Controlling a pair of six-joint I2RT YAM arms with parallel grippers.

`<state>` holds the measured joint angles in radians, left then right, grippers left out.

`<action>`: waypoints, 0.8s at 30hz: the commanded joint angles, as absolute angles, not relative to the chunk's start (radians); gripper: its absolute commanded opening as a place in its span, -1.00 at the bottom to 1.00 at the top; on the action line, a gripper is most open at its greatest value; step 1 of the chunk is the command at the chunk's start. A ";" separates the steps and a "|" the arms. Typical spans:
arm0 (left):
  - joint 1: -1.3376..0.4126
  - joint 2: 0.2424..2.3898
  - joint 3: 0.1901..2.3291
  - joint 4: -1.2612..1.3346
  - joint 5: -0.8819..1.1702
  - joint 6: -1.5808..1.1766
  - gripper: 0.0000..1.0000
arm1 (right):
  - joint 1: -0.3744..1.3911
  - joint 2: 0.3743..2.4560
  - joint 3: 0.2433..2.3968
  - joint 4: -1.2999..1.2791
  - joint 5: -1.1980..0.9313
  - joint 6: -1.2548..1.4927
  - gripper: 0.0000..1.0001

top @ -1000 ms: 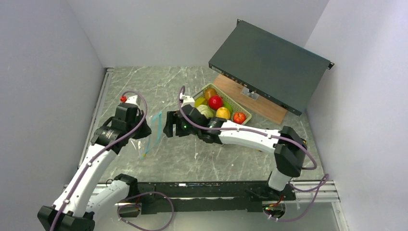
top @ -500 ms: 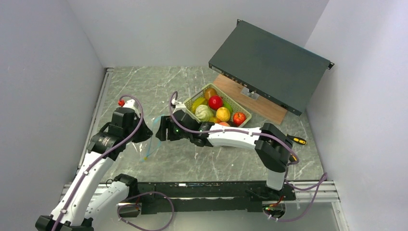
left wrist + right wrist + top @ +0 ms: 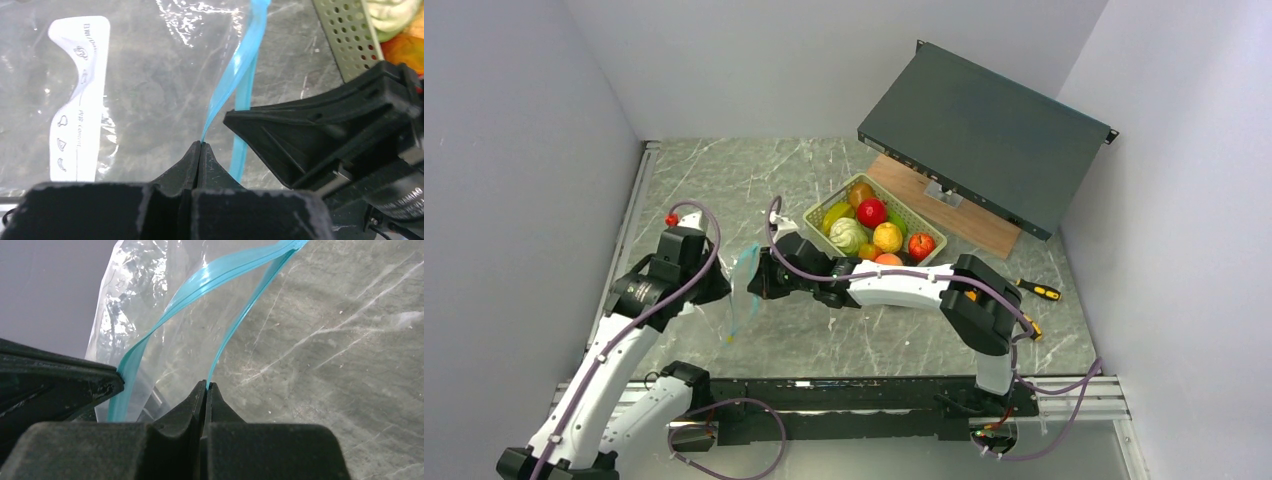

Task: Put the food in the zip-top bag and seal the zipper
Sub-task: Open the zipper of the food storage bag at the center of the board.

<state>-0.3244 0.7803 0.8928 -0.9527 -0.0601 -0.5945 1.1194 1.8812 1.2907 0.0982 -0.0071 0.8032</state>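
Teal zipper [image 3: 210, 277] | clamped: left fingers [image 3: 187, 165], right fingers [image 3: 192, 407] | clear crinkly bag [image 3: 150, 90]

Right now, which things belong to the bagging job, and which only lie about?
Job: zip-top bag, zipper pinched by left gripper and right gripper, toy food.
Lying about: green basket, dark metal box, wooden board, screwdrivers.

Reaching left arm [image 3: 609, 345] forward and up from its base. Stretching right arm [image 3: 894, 285] low to the left, elbow bent. Pointing grippers at each other, nearly touching. Pinching one zipper [image 3: 246, 47] lip in left gripper [image 3: 200, 145], fingertips pressed together. Clamping the other lip in right gripper [image 3: 206, 384], likewise closed.
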 commanded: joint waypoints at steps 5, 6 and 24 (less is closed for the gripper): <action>-0.327 0.818 0.969 -1.019 -0.129 -0.552 -0.74 | 1.145 1.824 1.388 0.050 0.033 0.774 -1.00; -0.326 0.813 0.969 -1.011 -0.118 -0.549 -0.64 | 1.149 1.827 1.402 0.033 0.039 0.772 -1.00; -0.327 0.774 1.070 -1.037 -0.199 -0.444 -0.28 | 1.199 1.855 1.547 -0.127 0.117 0.701 -1.00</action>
